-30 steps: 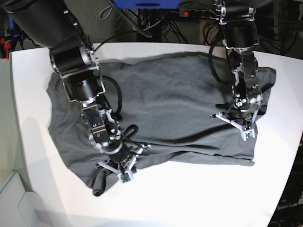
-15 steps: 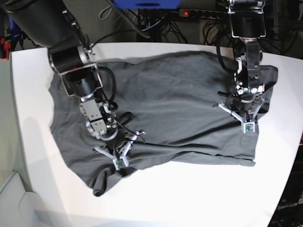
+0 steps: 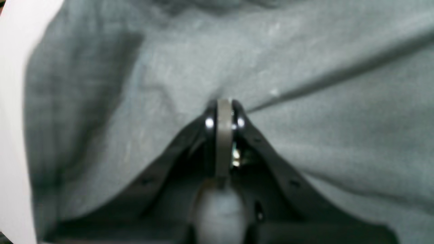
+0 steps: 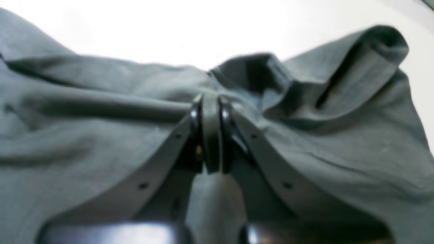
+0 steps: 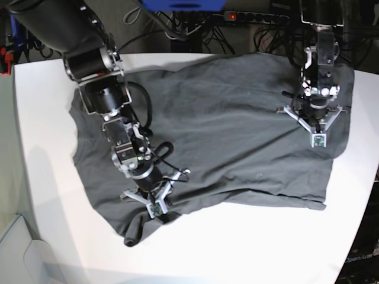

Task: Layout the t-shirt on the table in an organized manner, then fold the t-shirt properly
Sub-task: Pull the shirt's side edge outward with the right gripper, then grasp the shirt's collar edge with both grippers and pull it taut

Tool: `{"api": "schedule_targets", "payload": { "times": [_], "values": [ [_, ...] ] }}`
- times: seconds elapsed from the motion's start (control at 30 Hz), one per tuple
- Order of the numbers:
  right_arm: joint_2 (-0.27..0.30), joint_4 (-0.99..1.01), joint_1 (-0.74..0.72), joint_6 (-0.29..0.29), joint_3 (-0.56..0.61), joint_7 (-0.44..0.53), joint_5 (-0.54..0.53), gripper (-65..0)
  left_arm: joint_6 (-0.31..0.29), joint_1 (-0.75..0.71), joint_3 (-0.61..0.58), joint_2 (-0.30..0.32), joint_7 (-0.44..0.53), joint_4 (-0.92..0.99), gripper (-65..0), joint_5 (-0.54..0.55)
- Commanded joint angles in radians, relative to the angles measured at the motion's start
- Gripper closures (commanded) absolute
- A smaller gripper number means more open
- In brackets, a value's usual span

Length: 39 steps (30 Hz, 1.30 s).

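The dark grey t-shirt (image 5: 225, 124) lies spread and wrinkled across the white table (image 5: 254, 248). My left gripper (image 5: 318, 137) is over the shirt's right part, near the sleeve. In the left wrist view this gripper (image 3: 223, 103) is shut, with cloth (image 3: 339, 135) pulled into a crease at its tip. My right gripper (image 5: 155, 207) is at the shirt's near left edge. In the right wrist view it (image 4: 210, 98) is shut on bunched fabric (image 4: 84, 135), and a rolled fold (image 4: 366, 57) lies just beyond.
A power strip and cables (image 5: 254, 18) run behind the table's far edge. The right arm's thick black links (image 5: 98, 77) hang over the shirt's left part. White tabletop (image 3: 10, 101) shows beside the cloth. The table's right edge is close to the shirt.
The left gripper has moved toward the far edge, dragging the shirt's right side with it. The whole shirt has shifted slightly to the right. The right gripper stayed near the near left hem.
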<state>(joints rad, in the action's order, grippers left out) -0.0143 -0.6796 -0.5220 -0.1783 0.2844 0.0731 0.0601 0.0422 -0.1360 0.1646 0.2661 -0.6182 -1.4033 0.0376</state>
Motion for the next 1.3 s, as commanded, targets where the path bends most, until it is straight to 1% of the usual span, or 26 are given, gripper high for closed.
{"api": "schedule_targets", "payload": {
  "times": [0.0,0.17,0.37,0.43,0.5,0.6,0.63,0.73,0.77,0.9,0.97,1.0,1.17,1.27],
  "values": [
    [-0.003,-0.019,-0.028,0.006,-0.001,0.024,-0.004,0.0,0.000,-0.047,0.002,0.006,-0.137,0.015,-0.3,-0.002],
    [-0.005,-0.013,-0.022,0.006,-0.001,0.024,-0.004,0.0,0.000,-0.100,0.003,0.035,-0.136,-0.040,-0.3,-0.002],
    [-0.003,-0.013,0.006,0.006,0.000,0.024,-0.004,0.0,0.000,-0.127,0.006,0.035,-0.144,-0.149,-0.3,-0.002],
    [0.000,-0.013,0.027,0.006,-0.003,0.024,-0.004,0.0,0.000,-0.126,0.006,0.035,-0.167,-0.181,-0.3,-0.002],
    [0.021,-0.013,0.044,0.006,-0.001,0.026,-0.004,0.0,0.000,-0.115,0.006,0.035,-0.214,-0.212,-0.3,-0.002],
    [0.033,-0.013,0.069,0.006,-0.006,0.026,-0.004,0.0,0.000,-0.101,0.013,0.035,-0.253,-0.267,-0.3,-0.002],
    [0.049,-0.015,0.075,0.006,-0.007,0.026,-0.004,0.0,0.000,-0.101,0.029,0.034,-0.260,-0.287,-0.3,-0.002],
    [0.067,-0.021,0.104,0.006,-0.007,0.026,-0.004,0.0,0.000,-0.093,0.079,0.028,-0.277,-0.341,-0.3,-0.002],
    [0.081,-0.021,0.112,0.006,-0.007,0.026,-0.004,0.0,0.000,-0.083,0.088,0.028,-0.289,-0.347,-0.3,-0.002],
    [0.109,-0.033,0.148,0.006,-0.009,0.031,-0.007,0.0,0.000,-0.029,0.105,0.028,-0.317,-0.344,-0.3,-0.002],
    [0.139,-0.079,0.182,0.006,-0.011,0.027,-0.010,0.0,0.000,-0.003,0.105,0.028,-0.317,-0.328,-0.3,-0.002],
    [0.144,-0.105,0.207,0.006,-0.011,0.026,-0.010,0.0,0.000,0.012,0.105,0.026,-0.315,-0.313,-0.3,-0.002],
    [0.175,-0.251,0.317,0.006,-0.037,0.015,-0.006,0.0,0.000,0.111,0.099,0.023,-0.306,-0.147,-0.3,-0.002],
    [0.176,-0.302,0.357,0.006,-0.060,-0.035,-0.006,0.0,0.000,0.160,0.099,0.023,-0.282,-0.044,-0.3,-0.002]
  ]
}}
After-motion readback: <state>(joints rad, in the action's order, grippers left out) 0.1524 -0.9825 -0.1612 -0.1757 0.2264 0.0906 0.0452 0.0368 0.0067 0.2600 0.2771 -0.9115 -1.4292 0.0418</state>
